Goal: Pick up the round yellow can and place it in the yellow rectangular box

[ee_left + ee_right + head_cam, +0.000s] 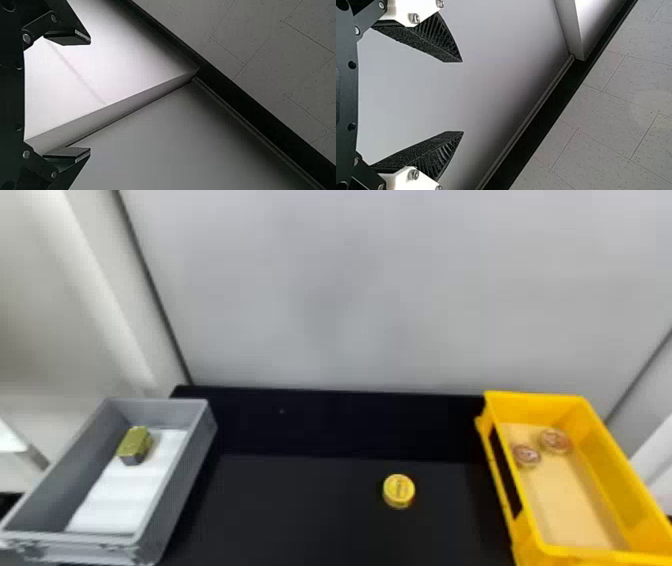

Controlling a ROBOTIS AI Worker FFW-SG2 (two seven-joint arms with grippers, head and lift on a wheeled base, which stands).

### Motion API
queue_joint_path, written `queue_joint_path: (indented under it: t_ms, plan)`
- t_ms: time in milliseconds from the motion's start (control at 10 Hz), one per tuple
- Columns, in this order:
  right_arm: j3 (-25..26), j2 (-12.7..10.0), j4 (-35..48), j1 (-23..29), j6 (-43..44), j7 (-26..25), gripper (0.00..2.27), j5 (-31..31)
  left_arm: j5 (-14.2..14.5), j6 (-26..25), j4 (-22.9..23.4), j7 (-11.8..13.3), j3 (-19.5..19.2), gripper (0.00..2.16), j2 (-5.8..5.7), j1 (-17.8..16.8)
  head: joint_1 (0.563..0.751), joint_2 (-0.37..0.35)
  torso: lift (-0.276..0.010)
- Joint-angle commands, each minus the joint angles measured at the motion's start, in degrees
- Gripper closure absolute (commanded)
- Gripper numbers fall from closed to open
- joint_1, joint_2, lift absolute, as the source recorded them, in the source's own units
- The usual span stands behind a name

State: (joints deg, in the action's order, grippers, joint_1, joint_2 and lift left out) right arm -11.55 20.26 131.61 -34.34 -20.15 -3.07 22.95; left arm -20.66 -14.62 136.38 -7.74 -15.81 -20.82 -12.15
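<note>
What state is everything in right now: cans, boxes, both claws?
round yellow can: flat side up on the black table, outside both boxes
yellow rectangular box: open-topped, two cans inside
two reddish-topped cans: lying face up, side by side
gray box: open-topped, white lining on its bottom
olive block: inside the gray box
left claw: open, empty
right claw: open, empty

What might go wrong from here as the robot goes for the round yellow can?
The yellow can is small and round, so it might slip or roll if pinched off-centre. Near the yellow box's far end, two round tins could be knocked if the can were released above them.
</note>
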Motion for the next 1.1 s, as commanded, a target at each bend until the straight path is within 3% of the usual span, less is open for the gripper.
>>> queue_joint_path:
  t_ms: [0,600,800,1000]
  plan:
    - [-0.23,0.22,0.05,-0.2,-0.34,-0.27,0.17,0.0,0.0,0.29,-0.07,0.0,-0.19,0.27,-0.1,0.02,0.663,0.054,-0.01]
    - [-0.93,0.22,0.05,0.67,-3.24,-2.64,0.17,-1.32,0.0,1.16,-0.59,-0.17,-0.81,0.27,1.04,0.81,0.663,0.054,-0.01]
    - [0.12,-1.54,2.69,0.76,-19.34,-6.86,0.17,-7.38,0.0,1.25,-0.68,-0.09,-0.72,0.27,1.65,1.07,0.663,0.054,-0.01]
    - [3.73,-5.93,4.36,2.26,-37.27,-4.31,0.17,-10.29,0.18,1.52,-0.77,-0.09,-0.81,0.27,2.09,1.51,0.663,0.054,-0.01]
